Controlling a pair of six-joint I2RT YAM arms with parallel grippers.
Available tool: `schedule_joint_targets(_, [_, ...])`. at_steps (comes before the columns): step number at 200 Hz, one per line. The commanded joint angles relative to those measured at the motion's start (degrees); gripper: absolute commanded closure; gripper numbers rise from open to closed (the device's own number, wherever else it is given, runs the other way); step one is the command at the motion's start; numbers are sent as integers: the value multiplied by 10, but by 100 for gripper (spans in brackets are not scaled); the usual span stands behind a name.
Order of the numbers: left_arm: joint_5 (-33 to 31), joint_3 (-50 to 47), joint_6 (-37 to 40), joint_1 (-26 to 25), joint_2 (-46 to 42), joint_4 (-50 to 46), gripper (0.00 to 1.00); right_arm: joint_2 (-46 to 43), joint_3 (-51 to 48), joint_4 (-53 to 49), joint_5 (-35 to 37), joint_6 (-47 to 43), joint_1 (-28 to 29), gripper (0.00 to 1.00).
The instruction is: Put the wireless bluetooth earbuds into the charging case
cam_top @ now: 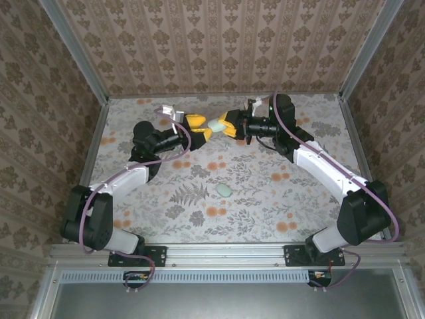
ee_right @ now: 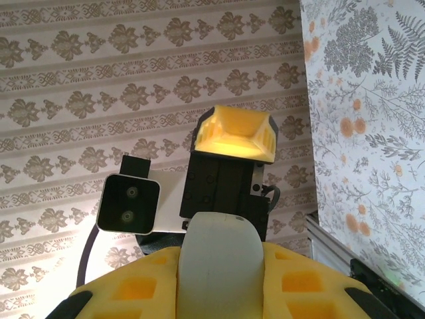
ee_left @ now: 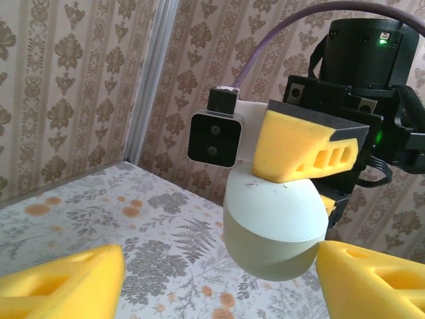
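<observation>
**Right gripper clamps the case**

The right gripper (cam_top: 226,125) is closed on the pale charging case (cam_top: 216,124), toward 12 o'clock above the table (cam_top: 279,199). The left gripper (cam_top: 201,127) faces it, fingers spread. A pale oval object (cam_top: 224,191) lies at the case's 6 o'clock.

One case (cam_top: 217,124), perhaps one earbud (cam_top: 224,191)

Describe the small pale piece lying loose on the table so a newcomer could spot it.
Start from the floral table and look at its middle, between the two arms. There a small pale green pebble-like piece lies beside a grey fern print. Unlike the pale case gripped in the right hand, it rests alone on the tabletop.
</observation>
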Motion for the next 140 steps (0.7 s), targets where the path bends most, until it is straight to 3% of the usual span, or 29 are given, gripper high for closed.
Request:
schedule_joint_targets(1, [25,24,-26,-16,9,48,25,-22,-5,34,-1,32,4,100])
schedule_joint_targets(140, [43,69,-43,-28,46,50,51,-25,-17,58,-4,52,7,100])
